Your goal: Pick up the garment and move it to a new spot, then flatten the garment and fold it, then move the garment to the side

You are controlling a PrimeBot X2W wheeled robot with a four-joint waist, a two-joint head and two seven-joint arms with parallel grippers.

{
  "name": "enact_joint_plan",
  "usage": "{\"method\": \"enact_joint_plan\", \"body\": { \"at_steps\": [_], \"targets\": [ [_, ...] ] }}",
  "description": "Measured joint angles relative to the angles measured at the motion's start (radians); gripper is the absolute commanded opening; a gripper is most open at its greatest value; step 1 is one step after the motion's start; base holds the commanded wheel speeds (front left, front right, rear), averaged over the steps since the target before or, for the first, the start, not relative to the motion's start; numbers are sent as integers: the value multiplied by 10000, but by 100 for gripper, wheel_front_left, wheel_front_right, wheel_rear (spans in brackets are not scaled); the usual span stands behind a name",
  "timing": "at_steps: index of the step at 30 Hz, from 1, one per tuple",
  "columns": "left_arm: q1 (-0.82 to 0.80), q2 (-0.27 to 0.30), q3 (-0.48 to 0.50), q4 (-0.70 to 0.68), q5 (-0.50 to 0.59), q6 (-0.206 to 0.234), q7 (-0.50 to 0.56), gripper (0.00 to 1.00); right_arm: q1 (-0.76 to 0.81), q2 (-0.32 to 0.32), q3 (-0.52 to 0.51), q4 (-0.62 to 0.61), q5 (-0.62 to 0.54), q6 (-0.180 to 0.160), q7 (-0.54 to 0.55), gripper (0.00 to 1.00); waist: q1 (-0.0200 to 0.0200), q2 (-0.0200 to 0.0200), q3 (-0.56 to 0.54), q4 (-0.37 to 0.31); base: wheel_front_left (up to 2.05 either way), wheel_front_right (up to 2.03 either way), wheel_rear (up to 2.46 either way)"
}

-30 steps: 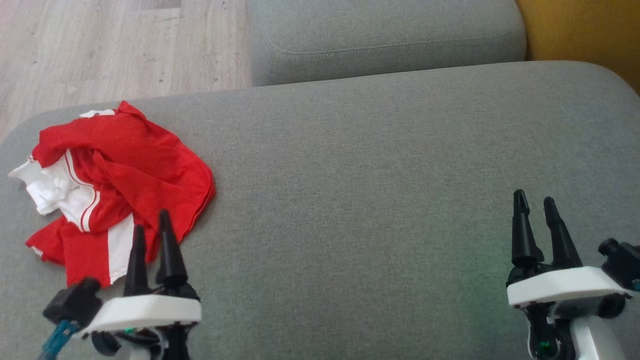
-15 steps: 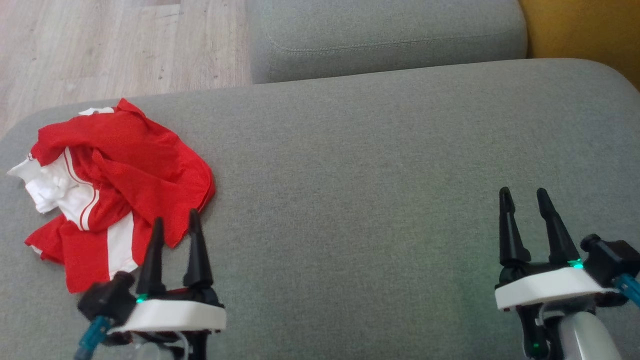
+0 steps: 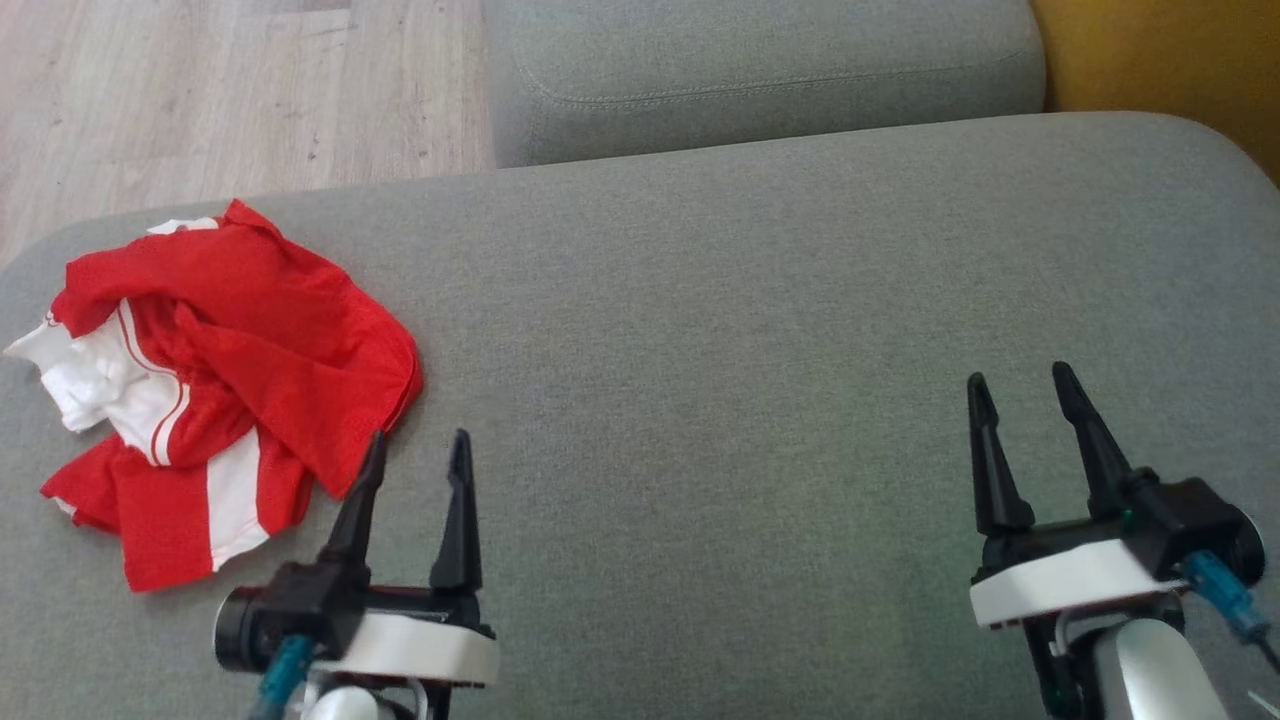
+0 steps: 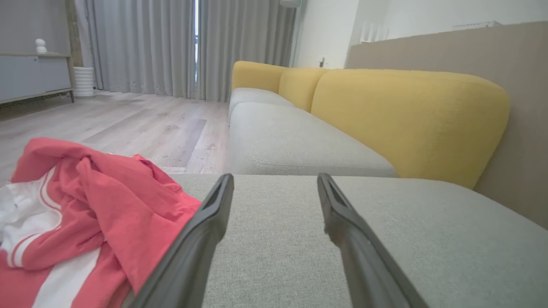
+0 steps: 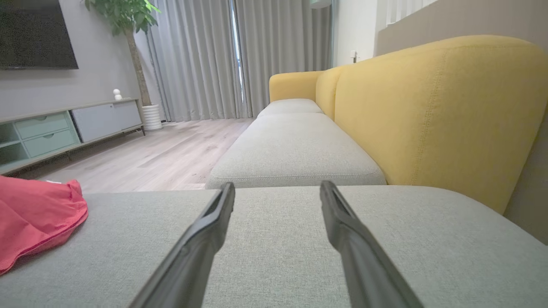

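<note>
The garment (image 3: 215, 380), red with white panels and thin stripes, lies crumpled in a heap on the left end of the grey seat cushion (image 3: 750, 350), not yet picked up, so in my judgement the first step of the task is not begun. The left gripper (image 3: 419, 440) stands just beside the near right edge of the heap, its two fingers spread wide and holding nothing; this place seems chosen so that it can reach into the cloth with a short move. If its left finger touches the red hem, I cannot tell. The right gripper (image 3: 1018, 375) is well apart from the garment, on the right over bare cushion, with its fingers spread and empty too; I think this free middle area is kept for laying the garment flat. The head view gives the whole layout from above: both grippers, the heap, a second cushion (image 3: 760, 80) farther away and the wooden floor (image 3: 200, 90). The left wrist view shows how high the folds rise and that the hem comes close to the left finger. The right wrist view has a small red edge at its left, and it shows the yellow backrest (image 5: 428, 111), a television (image 5: 36, 34) and a plant (image 5: 124, 17).
</note>
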Motion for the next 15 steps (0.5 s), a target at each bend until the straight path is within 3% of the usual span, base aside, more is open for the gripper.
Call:
{"method": "enact_joint_plan", "body": {
  "at_steps": [9,15],
  "targets": [
    [-109,290,-788,121,1308,600,-263,100,-11,-2,267,-180,-1241,0,-249,100,0,0,13,-67,0,0,0],
    [-131,199,-754,-336,1072,686,-430,100,-11,-10,339,-151,-688,0,-437,100,0,0,33,-66,0,0,0]
  ]
}}
